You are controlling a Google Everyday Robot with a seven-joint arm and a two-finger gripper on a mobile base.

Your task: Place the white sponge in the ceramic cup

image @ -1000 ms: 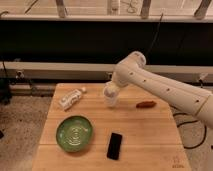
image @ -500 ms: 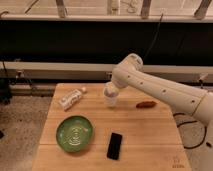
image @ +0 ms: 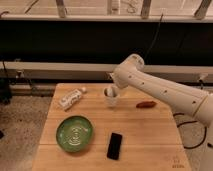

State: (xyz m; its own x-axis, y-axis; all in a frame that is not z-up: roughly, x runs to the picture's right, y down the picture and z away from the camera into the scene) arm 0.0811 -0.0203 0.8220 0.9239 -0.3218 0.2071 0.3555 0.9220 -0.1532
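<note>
A white ceramic cup (image: pixel 111 99) stands at the back middle of the wooden table (image: pixel 150 135). My gripper (image: pixel 111 92) hangs from the white arm (image: pixel 160 87), which reaches in from the right. It sits above the cup's mouth and leaves it open. I cannot make out the white sponge apart from the gripper and cup.
A white bottle (image: pixel 71 98) lies on its side left of the cup. A green bowl (image: pixel 75 133) sits at the front left, with a black phone (image: pixel 115 145) to its right. A small reddish-brown object (image: pixel 146 104) lies right of the cup. Dark cabinets run behind the table.
The arm's elbow has shifted slightly. The gripper stays above the cup's mouth, and nothing on the table has moved.
</note>
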